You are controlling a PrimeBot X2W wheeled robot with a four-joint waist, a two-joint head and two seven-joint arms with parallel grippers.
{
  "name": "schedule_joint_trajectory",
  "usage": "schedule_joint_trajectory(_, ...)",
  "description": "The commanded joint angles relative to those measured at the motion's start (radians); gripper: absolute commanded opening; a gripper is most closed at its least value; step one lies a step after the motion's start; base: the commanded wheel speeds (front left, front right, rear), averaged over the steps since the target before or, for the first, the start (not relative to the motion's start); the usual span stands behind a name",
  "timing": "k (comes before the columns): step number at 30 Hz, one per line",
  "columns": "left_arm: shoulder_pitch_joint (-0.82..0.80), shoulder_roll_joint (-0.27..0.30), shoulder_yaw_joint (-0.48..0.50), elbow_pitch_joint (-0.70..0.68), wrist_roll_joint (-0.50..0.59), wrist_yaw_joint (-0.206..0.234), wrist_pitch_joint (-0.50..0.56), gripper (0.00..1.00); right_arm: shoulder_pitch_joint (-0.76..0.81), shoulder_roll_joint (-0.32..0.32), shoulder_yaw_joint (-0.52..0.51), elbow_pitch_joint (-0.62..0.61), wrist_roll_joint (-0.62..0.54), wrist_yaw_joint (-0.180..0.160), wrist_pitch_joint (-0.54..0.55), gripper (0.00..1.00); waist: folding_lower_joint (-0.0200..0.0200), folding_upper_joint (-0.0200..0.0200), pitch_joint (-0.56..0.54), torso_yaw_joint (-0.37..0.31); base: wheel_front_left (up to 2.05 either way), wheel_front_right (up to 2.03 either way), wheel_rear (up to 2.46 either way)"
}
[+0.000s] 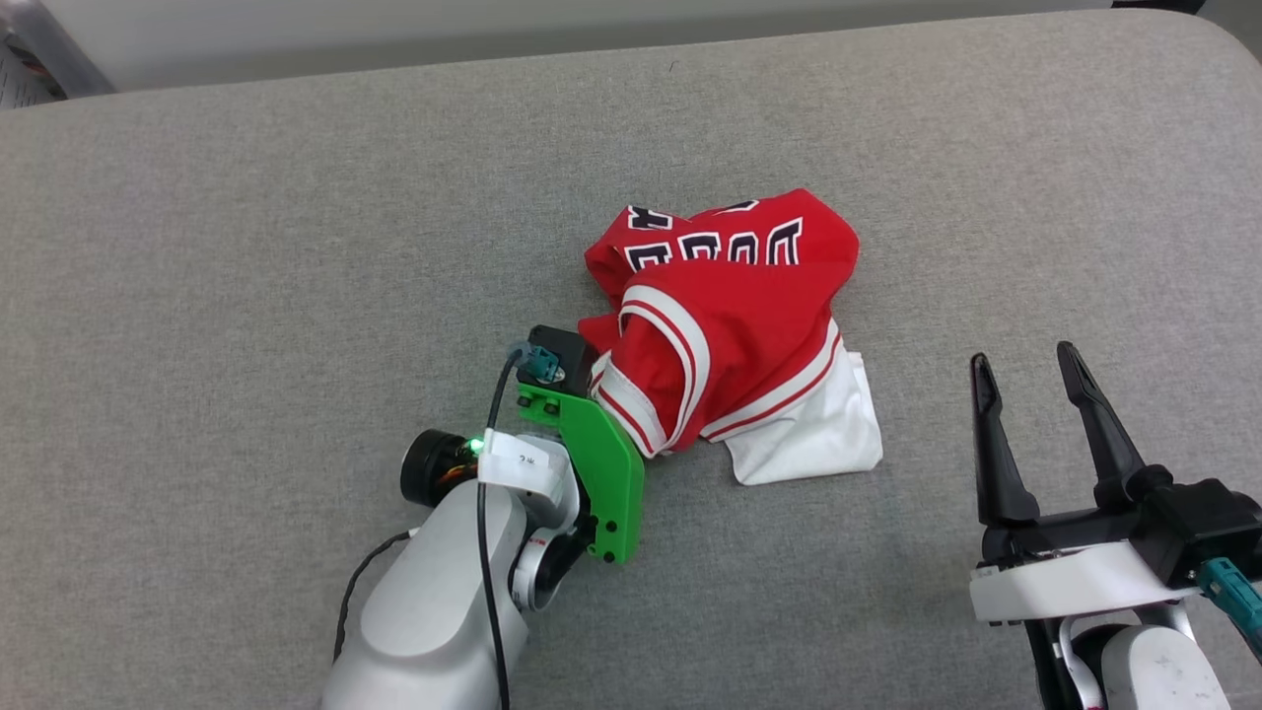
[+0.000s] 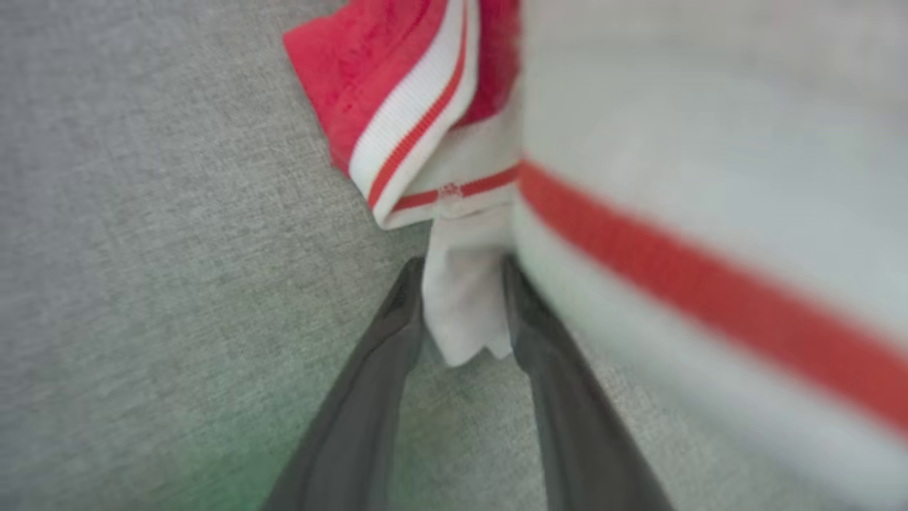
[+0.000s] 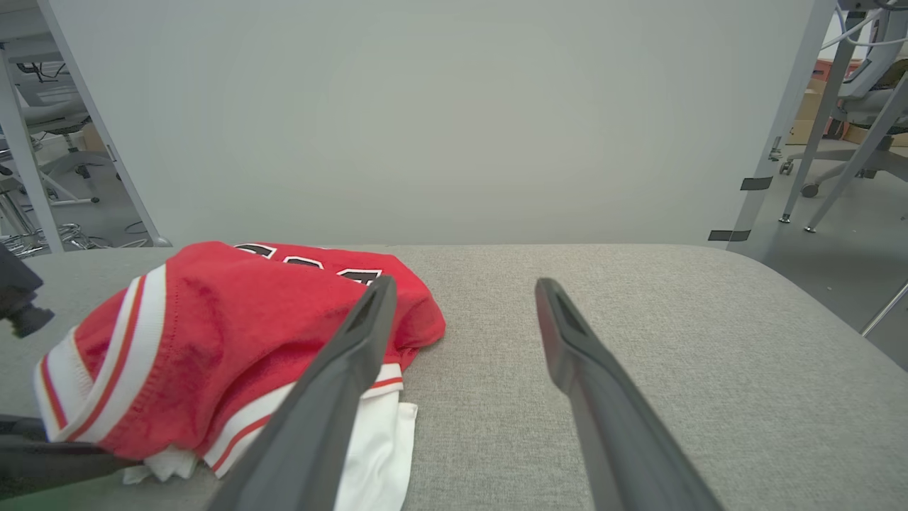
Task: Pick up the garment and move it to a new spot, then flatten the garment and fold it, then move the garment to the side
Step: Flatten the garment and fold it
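Observation:
The garment [image 1: 730, 316], a red jersey with black white-outlined lettering, striped trim and a white sleeve, lies crumpled mid-table. My left arm's green wrist mount [image 1: 596, 463] points into its lower left edge, and the fingers are hidden there. In the left wrist view my left gripper [image 2: 460, 268] has its two dark fingers apart, one on each side of a loose white fold of the garment [image 2: 464, 305]. My right gripper [image 1: 1022, 355] stands open at the lower right, clear of the cloth, with nothing between its fingers. From the right wrist, the garment [image 3: 234, 333] lies left of that gripper [image 3: 464, 284].
The grey fabric-covered table [image 1: 246, 296] spreads wide to the left, right and behind the garment. Its far edge [image 1: 592, 54] meets a pale wall. Past the table's right end stand chair and desk legs [image 3: 837, 142].

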Motion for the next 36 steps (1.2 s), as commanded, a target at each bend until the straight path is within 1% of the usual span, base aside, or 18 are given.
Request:
schedule_joint_trajectory(1,0.006,-0.002,-0.007,0.034,-0.004,-0.007,-0.003,0.0,-0.016,-0.001,-0.001,-0.006,-0.003,-0.001,-0.005,1.0,0.0,-0.0001,0.004,0.003,0.0,0.0,0.0)
schedule_joint_trajectory(4,0.0,0.001,-0.001,0.052,-0.007,-0.01,-0.04,0.0,-0.015,-0.001,-0.009,-0.003,-0.004,-0.001,-0.005,1.0,0.0,-0.0001,-0.002,0.014,0.0,0.0,0.0)
schedule_joint_trajectory(8,0.009,0.027,0.017,0.054,-0.01,-0.01,-0.094,0.0,-0.005,-0.001,-0.019,0.013,0.002,-0.001,-0.005,1.0,0.0,-0.0001,-0.042,0.039,0.0,0.0,0.0)
schedule_joint_trajectory(12,0.033,0.072,0.048,-0.002,-0.019,-0.009,-0.145,0.0,0.006,-0.001,-0.024,0.023,0.012,-0.001,-0.005,1.0,0.0,-0.0001,-0.088,0.066,0.0,0.0,0.0)
schedule_joint_trajectory(16,0.072,0.14,0.087,-0.1,-0.023,0.007,-0.16,0.0,0.019,-0.001,-0.03,0.03,0.022,-0.001,-0.005,1.0,0.0,-0.0001,-0.12,0.092,0.0,0.0,0.0)
schedule_joint_trajectory(21,0.129,0.24,0.156,-0.242,-0.038,0.041,-0.138,0.0,0.029,-0.001,-0.027,0.036,0.029,-0.001,-0.005,1.0,0.0,-0.0001,-0.137,0.112,0.0,0.0,0.0)
schedule_joint_trajectory(23,0.16,0.283,0.194,-0.297,-0.051,0.061,-0.115,0.0,0.032,-0.001,-0.027,0.039,0.032,-0.001,-0.005,1.0,0.0,-0.0001,-0.14,0.118,0.0,0.0,0.0)
schedule_joint_trajectory(26,0.203,0.333,0.232,-0.345,-0.07,0.077,-0.075,0.0,0.033,-0.001,-0.026,0.043,0.032,-0.001,-0.005,1.0,0.0,-0.0001,-0.141,0.122,0.0,0.0,0.0)
schedule_joint_trajectory(30,0.265,0.378,0.247,-0.371,-0.096,0.076,-0.013,0.0,0.031,-0.001,-0.025,0.046,0.03,-0.001,-0.005,1.0,0.0,-0.0001,-0.136,0.124,0.0,0.0,0.0)
schedule_joint_trajectory(32,0.288,0.387,0.242,-0.361,-0.11,0.064,0.01,0.0,0.028,-0.001,-0.025,0.048,0.028,-0.001,-0.005,1.0,0.0,-0.0001,-0.133,0.124,0.0,0.0,0.0)
schedule_joint_trajectory(34,0.3,0.391,0.238,-0.343,-0.113,0.06,0.012,0.0,0.025,-0.001,-0.025,0.051,0.026,-0.001,-0.005,1.0,0.0,-0.0001,-0.131,0.124,0.0,0.0,0.0)
schedule_joint_trajectory(35,0.302,0.399,0.232,-0.328,-0.103,0.055,0.006,0.15,0.024,-0.001,-0.024,0.052,0.026,-0.001,-0.005,1.0,0.0,-0.0001,-0.131,0.123,0.0,0.0,0.0)
schedule_joint_trajectory(36,0.302,0.406,0.228,-0.317,-0.091,0.054,-0.004,0.89,0.023,-0.001,-0.023,0.054,0.025,-0.001,-0.005,1.0,0.0,-0.0001,-0.131,0.123,0.0,0.0,0.0)
